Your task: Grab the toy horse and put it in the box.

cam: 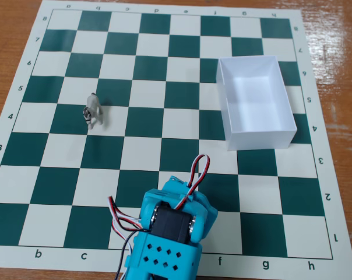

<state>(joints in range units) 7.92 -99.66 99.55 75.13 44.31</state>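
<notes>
Toy horse, a tiny grey-white plastic figurine, stands upright on my green-and-white chessboard mat, left of centre in the fixed view. Well apart to its right sits the white open-top rectangular box. Whether the turquoise arm's gripper is released or clenched, I cannot tell

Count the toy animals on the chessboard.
1. The toy horse stands on the left side of the board, far from the empty white box. None seems hidden.

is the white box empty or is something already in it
Empty: the box shows only its bare white floor, and the toy horse stands out on the chessboard.
</notes>
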